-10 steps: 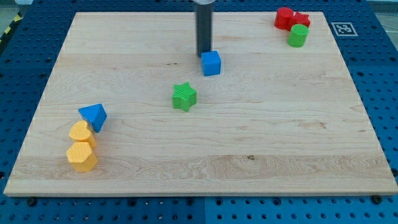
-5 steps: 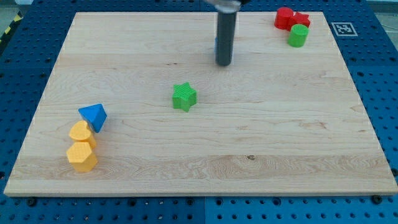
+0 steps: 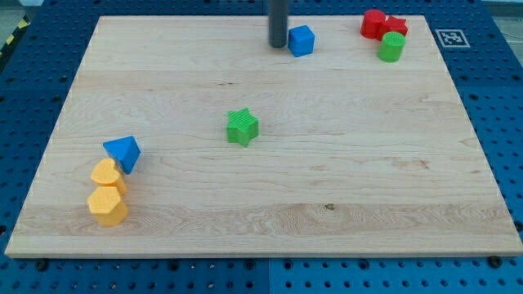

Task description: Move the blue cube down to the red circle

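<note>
The blue cube (image 3: pixel 301 40) lies near the view's top, a little right of the middle. My tip (image 3: pixel 278 46) stands just left of it, close beside or touching its left face. The red circle (image 3: pixel 373 23) is at the top right corner, to the right of the cube, with a clear gap between them.
A second red block (image 3: pixel 395 25) and a green cylinder (image 3: pixel 391 46) sit against the red circle. A green star (image 3: pixel 242 126) is at the board's middle. A blue triangle (image 3: pixel 122 152) and two yellow blocks (image 3: pixel 107 193) are at the lower left.
The blue cube has gone up and to the right, from mid-board to near the top edge. My tip pushed it and now stands on its left side.
</note>
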Tool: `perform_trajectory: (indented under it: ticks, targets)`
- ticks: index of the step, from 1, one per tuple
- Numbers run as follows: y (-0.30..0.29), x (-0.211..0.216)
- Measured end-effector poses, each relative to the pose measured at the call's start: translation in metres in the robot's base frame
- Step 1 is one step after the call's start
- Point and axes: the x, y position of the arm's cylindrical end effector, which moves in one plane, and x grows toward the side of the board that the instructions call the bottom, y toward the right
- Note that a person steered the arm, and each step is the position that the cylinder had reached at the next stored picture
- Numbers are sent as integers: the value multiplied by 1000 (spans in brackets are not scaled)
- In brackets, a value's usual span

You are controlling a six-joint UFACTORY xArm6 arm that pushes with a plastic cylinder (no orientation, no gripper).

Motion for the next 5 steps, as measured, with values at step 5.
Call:
perform_trajectory:
  ticks: [5]
  targets:
    - [88,34]
